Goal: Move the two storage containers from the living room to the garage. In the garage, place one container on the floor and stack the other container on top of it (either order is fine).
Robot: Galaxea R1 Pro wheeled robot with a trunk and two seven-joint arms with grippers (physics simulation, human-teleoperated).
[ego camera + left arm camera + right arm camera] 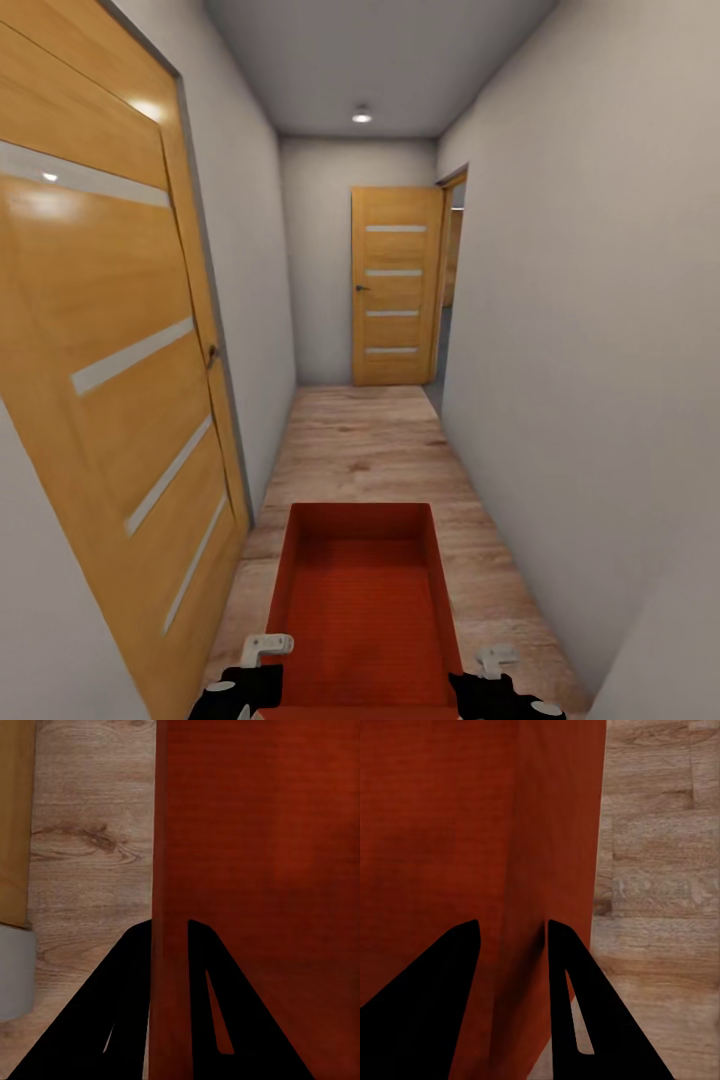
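One orange-red storage container is hanging open-topped between the two grippers above the wood plank floor of a narrow hallway. The left gripper is clamping the container's left wall, the right gripper its right wall. Two wooden doors are showing: one alongside on the left, one at the far end. The container's near end is getting cut off at the frame edge.
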